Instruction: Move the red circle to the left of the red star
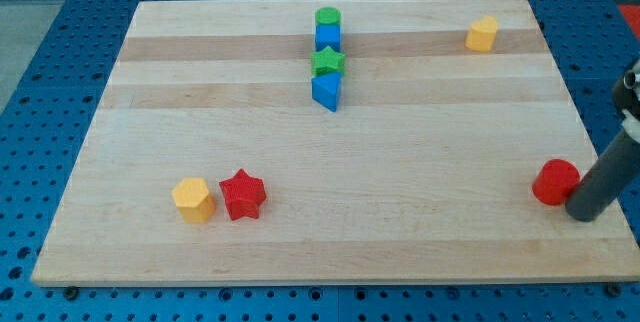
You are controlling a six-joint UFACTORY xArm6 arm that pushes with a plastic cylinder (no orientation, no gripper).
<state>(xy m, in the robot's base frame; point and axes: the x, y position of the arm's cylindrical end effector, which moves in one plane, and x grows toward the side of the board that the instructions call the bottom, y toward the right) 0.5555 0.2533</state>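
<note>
The red circle [554, 182] sits near the board's right edge, low in the view. My tip [586, 212] is just to its right and a little below, touching or almost touching it. The red star [242, 194] lies at the lower left of the board, far to the left of the red circle. A yellow hexagon [193, 199] sits right beside the star on its left, close to touching it.
A column of blocks stands at the top centre: green circle [328, 17], blue square [328, 37], green star [328, 61], blue triangle [327, 91]. A yellow block [482, 34] sits at the top right. The wooden board [330, 232] lies on a blue pegboard.
</note>
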